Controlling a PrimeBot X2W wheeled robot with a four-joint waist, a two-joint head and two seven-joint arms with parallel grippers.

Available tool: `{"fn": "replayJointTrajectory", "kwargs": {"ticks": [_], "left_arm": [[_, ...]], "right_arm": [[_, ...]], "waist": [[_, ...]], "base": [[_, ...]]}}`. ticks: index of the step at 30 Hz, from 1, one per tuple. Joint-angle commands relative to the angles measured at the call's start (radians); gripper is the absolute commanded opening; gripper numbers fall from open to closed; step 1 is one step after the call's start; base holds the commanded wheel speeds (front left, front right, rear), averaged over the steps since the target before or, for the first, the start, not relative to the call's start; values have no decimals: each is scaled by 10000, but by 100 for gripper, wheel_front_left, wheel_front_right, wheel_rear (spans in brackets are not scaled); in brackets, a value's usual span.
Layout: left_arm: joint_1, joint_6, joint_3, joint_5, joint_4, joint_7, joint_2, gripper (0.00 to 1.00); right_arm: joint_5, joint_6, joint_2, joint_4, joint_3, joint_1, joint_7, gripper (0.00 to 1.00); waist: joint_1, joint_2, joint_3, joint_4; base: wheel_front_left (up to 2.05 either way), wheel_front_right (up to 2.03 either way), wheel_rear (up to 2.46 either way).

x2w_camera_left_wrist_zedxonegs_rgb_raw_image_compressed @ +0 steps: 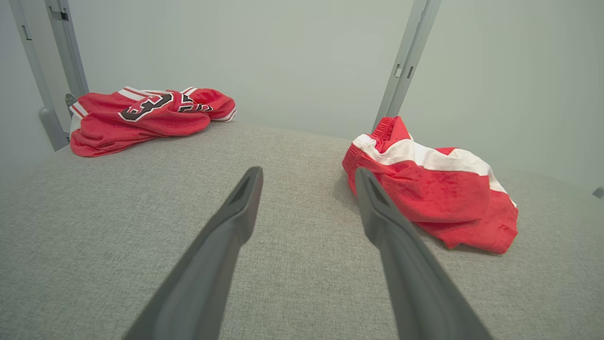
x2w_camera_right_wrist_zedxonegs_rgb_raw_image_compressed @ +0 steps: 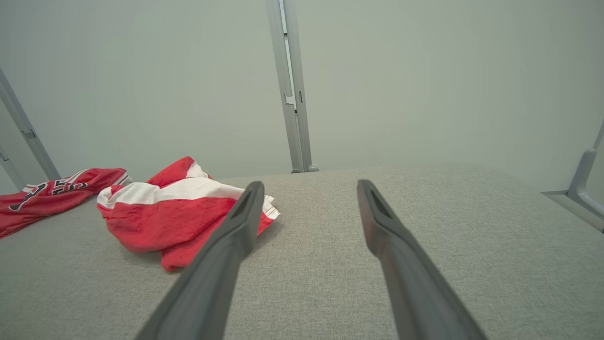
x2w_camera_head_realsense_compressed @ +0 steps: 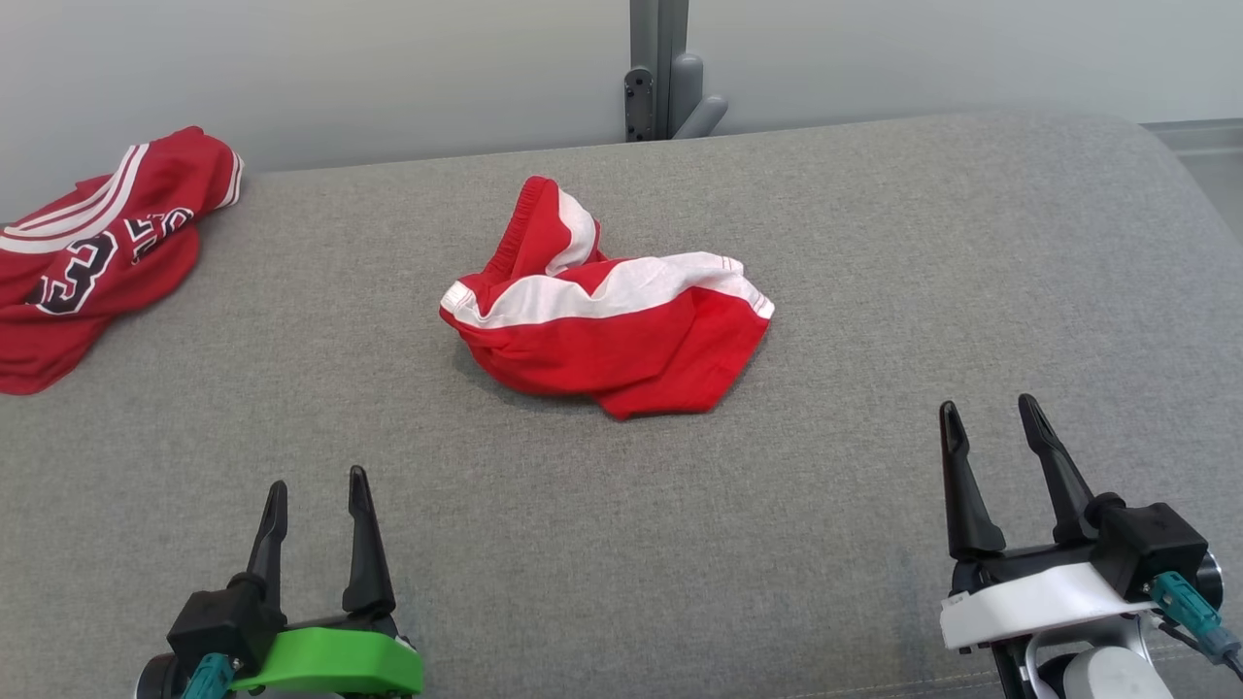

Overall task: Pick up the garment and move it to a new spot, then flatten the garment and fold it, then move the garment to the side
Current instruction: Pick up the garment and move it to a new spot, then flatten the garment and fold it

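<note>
The crumpled red-and-white garment (x2w_camera_head_realsense_compressed: 602,330) lies in a heap near the middle of the grey padded surface (x2w_camera_head_realsense_compressed: 874,291), untouched, so the pick-up seems not yet begun. A red jersey (x2w_camera_head_realsense_compressed: 87,252) lies well apart at the 10 o'clock corner and is probably not part of this step. The left gripper (x2w_camera_head_realsense_compressed: 319,479) sits at 7 o'clock and the right gripper (x2w_camera_head_realsense_compressed: 989,404) at 4 o'clock, flanking the heap, likely poised to reach in. Both have their fingers spread wide, holding and touching nothing.
</note>
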Motion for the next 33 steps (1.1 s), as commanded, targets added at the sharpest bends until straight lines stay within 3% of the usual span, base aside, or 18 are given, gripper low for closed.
{"fn": "replayJointTrajectory", "kwargs": {"ticks": [1, 23, 33], "left_arm": [[36, 41, 33, 0, -5, 3, 24, 100], [-269, -70, 13, 65, 161, 3, 24, 100], [-2358, -1011, -771, 737, 1843, 307, 374, 100]], "right_arm": [[36, 0, -24, 25, 8, -49, -30, 100], [42, 0, -24, 105, -75, -231, -30, 100], [3, 1, -25, 41, 19, -444, -30, 100]], "waist": [[1, -1, 2, 0], [1, -1, 220, -18], [1, -1, 678, -59]], "base": [[0, 0, 0], [0, 0, 0], [0, 0, 0]]}}
